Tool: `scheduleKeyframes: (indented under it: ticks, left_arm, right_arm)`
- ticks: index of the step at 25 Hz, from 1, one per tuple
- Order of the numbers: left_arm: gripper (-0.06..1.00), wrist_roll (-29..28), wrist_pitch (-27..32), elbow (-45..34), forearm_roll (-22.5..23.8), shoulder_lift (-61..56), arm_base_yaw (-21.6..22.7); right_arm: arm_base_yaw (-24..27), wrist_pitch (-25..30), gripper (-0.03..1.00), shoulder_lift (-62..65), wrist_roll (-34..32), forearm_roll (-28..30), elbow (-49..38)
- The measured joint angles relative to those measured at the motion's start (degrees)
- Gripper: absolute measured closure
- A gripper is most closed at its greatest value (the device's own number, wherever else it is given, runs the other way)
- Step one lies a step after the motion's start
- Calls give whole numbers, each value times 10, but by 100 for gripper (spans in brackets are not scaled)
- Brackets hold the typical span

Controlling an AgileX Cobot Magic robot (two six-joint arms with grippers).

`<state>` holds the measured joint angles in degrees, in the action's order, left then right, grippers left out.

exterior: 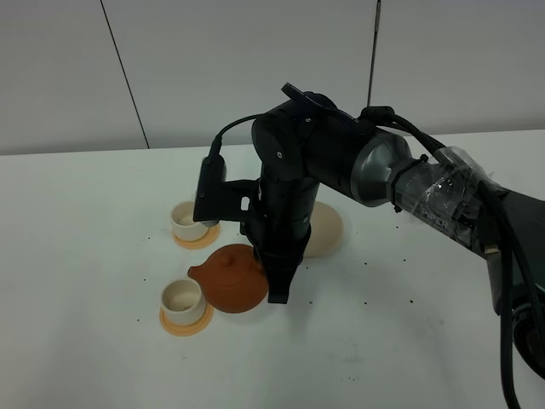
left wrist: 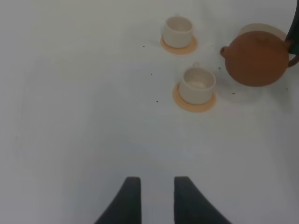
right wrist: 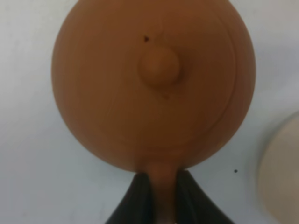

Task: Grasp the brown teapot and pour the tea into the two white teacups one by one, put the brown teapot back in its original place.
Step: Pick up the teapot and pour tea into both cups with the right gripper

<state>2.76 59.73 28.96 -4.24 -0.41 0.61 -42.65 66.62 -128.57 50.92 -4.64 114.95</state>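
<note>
Carrying stage, item one: brown teapot, off its pale saucer and left of the desk's middle, just beside the nearer white teacup.
- Hold: right fingers are clamped on either side of the loop handle.
- Attitude: appears upright, with the lid knob facing the wrist camera. The base clears the desk.
- Heading: spout points toward the desk's left edge and the handle toward its right. The long axis runs spout to handle, roughly parallel to the far edge.
- Step, judged: teapot is grasped and brought to the first cup, and pouring has not yet begun.
- Next move, judged: set the spout over that cup's mouth, then tip the teapot spout-down along its long axis. The lid is loose-looking, so tilt gently.

Item two: farther white teacup, nearer the far edge, on its orange coaster.

Item three: left fingers, apart with nothing between them, well clear of the cups.
</note>
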Motion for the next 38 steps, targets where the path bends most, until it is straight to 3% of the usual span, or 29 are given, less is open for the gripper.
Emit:
scheduleKeyframes:
  ticks: [26,38]
  left_arm:
    - [70,0,0,0,0,0,0]
    - [70,0,0,0,0,0,0]
  right_arm:
    - [-11,-30,87,0,1,12,0]
    - [-12,-37,87,0,-31,82,0]
